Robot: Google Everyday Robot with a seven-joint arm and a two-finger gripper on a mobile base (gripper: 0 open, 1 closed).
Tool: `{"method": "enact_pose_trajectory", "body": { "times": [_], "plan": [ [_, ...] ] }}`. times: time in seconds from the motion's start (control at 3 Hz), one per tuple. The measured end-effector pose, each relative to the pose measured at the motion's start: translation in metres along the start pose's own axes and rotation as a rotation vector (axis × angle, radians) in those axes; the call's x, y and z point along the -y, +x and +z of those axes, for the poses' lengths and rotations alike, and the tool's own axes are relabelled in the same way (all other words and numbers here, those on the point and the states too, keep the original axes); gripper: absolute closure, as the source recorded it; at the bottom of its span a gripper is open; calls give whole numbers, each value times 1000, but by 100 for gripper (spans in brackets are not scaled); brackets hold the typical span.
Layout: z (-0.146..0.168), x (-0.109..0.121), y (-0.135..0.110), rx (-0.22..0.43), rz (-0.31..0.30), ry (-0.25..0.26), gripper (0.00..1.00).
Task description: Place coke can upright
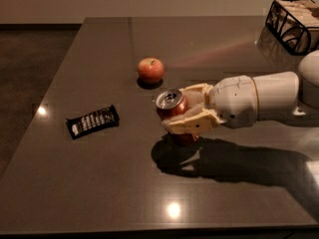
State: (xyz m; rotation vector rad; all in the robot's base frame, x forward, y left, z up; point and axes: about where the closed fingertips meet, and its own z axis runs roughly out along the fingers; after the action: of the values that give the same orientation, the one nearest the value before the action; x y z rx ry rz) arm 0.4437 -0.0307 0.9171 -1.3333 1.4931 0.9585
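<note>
The coke can [172,105] is a red can with a silver top. It is held in my gripper [188,109], tilted with its top facing up and to the left, its lower end close to or touching the dark table [99,183]. The cream fingers [187,125] are shut around the can's body. The white arm [259,101] reaches in from the right. The can sits near the table's middle, just below and right of the apple.
A red apple [150,69] rests behind the can. A black candy bar wrapper [92,121] lies to the left. A black wire basket [294,19] stands at the back right corner.
</note>
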Motion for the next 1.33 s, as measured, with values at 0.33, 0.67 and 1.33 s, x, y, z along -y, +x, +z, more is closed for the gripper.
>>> {"method": "enact_pose_trajectory", "body": {
  "times": [0.33,0.67,1.33],
  "plan": [
    [-1,1,3,79,3,43,100],
    [-2,3,7,143,1,72,100],
    [0,9,15,244,13,68,60]
  ]
}}
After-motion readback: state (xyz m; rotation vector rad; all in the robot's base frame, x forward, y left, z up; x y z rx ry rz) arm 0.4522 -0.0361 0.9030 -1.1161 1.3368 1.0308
